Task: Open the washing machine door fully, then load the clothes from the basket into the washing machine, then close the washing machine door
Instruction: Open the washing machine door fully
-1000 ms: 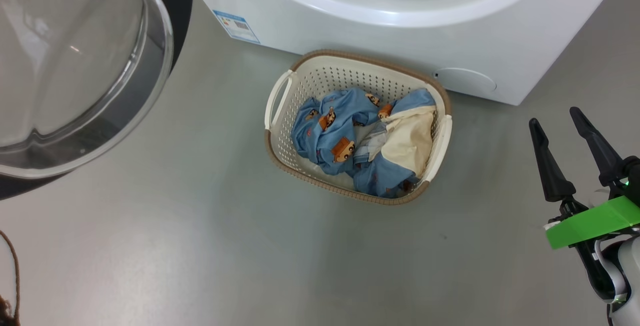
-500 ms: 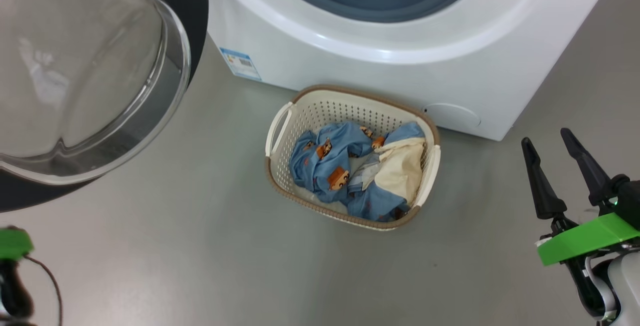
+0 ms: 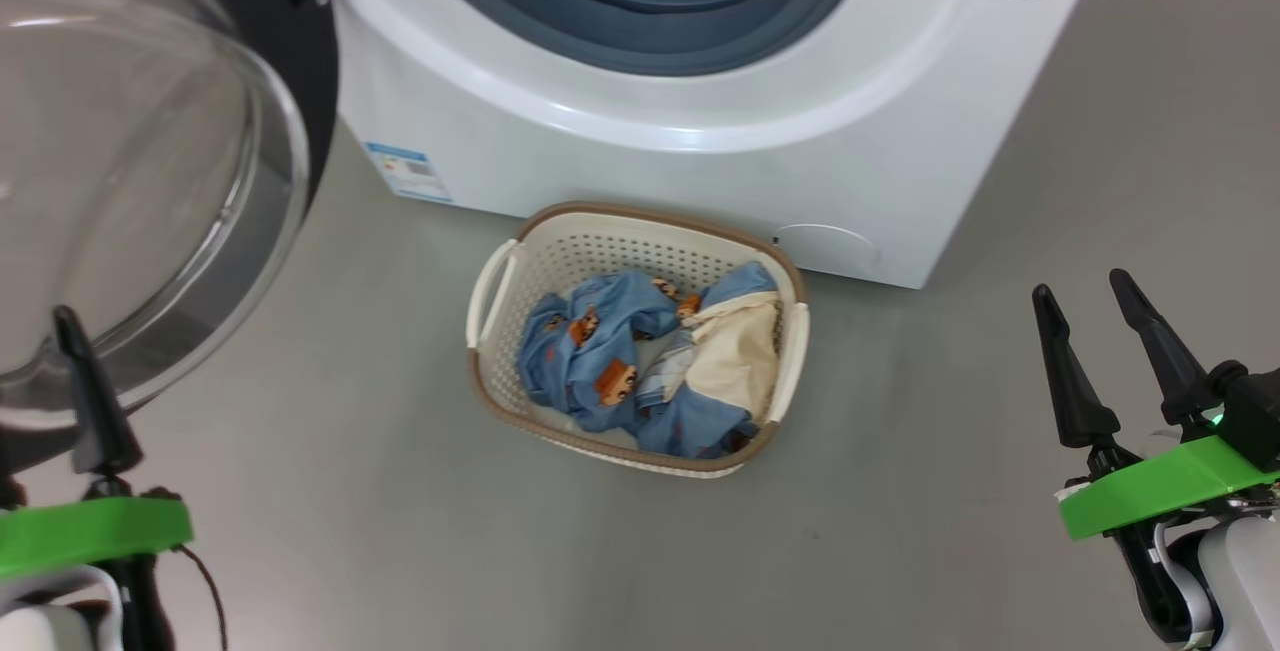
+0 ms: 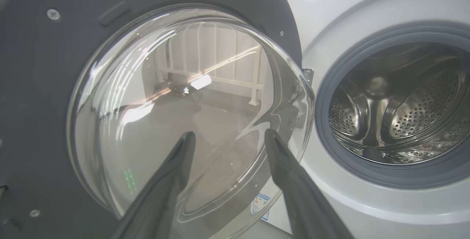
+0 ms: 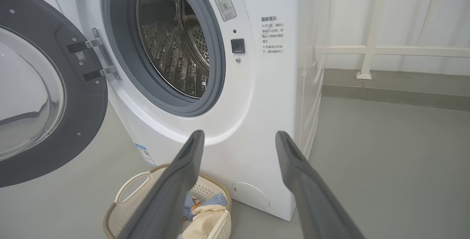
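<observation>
Both grippers empty, fingers spread: left gripper [image 4: 229, 134] faces the wide-open washing machine door [image 3: 120, 181], right gripper [image 3: 1085, 291] hovers off to the right of the basket [image 3: 640, 216]. Door looks fully open, so loading comes next: reach down and pinch the blue-and-cream clothes [image 3: 620, 371] heaped in the basket, just in front of the washing machine [image 3: 640, 171], whose steel drum [image 5: 172, 40] looks empty.

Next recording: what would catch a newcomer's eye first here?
The washing machine door stands swung wide at the left, its bulging glass looming large, baring the steel drum. On the floor before the washing machine sits the basket holding blue and cream clothes. The left hand and right hand hover open, empty.
</observation>
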### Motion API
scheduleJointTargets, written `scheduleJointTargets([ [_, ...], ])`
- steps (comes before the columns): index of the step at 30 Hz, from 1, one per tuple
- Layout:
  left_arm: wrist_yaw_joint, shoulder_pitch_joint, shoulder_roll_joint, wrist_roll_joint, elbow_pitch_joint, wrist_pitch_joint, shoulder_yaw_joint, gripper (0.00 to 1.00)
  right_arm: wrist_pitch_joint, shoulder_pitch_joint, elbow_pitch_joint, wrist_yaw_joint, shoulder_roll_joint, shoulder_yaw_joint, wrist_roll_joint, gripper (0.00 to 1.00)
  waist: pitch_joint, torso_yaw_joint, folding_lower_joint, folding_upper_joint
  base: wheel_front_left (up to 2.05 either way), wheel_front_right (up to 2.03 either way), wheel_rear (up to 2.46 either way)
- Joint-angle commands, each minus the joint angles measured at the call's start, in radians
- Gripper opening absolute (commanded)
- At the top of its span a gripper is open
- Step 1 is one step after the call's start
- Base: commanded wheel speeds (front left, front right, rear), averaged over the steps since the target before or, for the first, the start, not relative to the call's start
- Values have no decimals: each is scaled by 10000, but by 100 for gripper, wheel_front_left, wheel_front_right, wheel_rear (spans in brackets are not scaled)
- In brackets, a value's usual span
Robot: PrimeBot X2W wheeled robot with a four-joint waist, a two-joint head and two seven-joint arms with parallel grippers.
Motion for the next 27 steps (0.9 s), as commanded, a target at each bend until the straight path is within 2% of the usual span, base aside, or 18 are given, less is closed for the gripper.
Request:
scheduleJointTargets([
  [1,9,230,277,-112,-427,-53,102,100,-120,71,-210,46,-50,145,-69,100,-67,-427,1,0,0,0,0],
  [7,8,559,233,-219,-580,-53,-825,100,-120,-6,-187,46,118,122,-67,100,-130,-1219,1,0,0,0,0],
  [12,8,636,509,-290,-538,-53,-1484,100,-120,-47,-185,46,192,94,-71,100,-135,-1869,1,0,0,0,0],
  [20,8,939,788,-724,-749,-53,-2237,100,-120,29,-153,46,302,-1,-70,100,-261,-2742,1,0,0,0,0],
  [27,8,1258,859,-747,-708,-53,-2576,100,-120,218,-140,46,356,-77,-67,100,-445,-3226,1,0,0,0,0],
])
